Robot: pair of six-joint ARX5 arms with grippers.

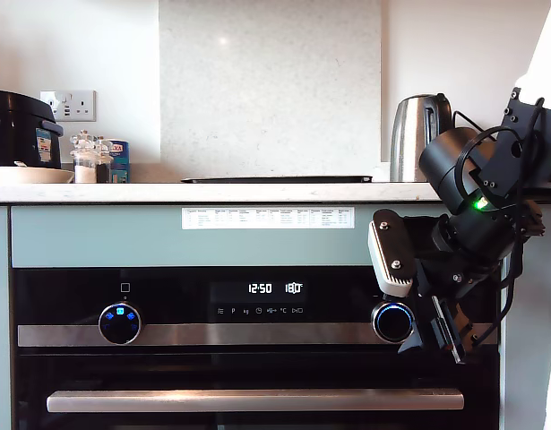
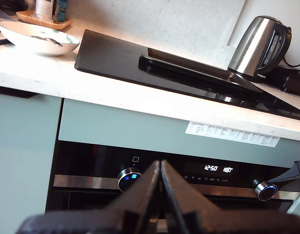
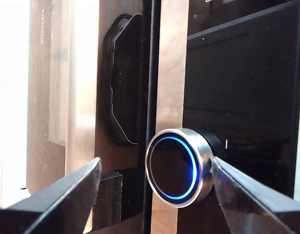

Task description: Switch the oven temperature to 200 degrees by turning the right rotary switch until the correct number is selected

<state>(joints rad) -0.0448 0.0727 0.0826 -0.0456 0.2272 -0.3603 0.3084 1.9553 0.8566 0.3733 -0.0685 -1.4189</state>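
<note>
The oven (image 1: 167,296) fills the lower exterior view, and its white display (image 1: 275,288) reads 12:50 and about 180. The right rotary switch (image 1: 393,321) has a dark face and a thin blue ring. My second gripper (image 1: 417,300) is at it, open. In the second wrist view the switch (image 3: 176,168) sits between the two fingers: one finger (image 3: 237,195) is at its chrome rim, the other finger (image 3: 67,195) stands well apart. My first gripper (image 2: 160,165) is shut on nothing, far back from the oven (image 2: 91,161), and is not seen in the exterior view.
The other knob (image 1: 120,323) shows bright blue icons. Below runs the steel bar handle (image 1: 255,399). On the worktop (image 1: 96,192) stand a steel kettle (image 1: 417,134), a black hob (image 2: 120,58), a bowl (image 2: 40,38) and jars (image 1: 87,159).
</note>
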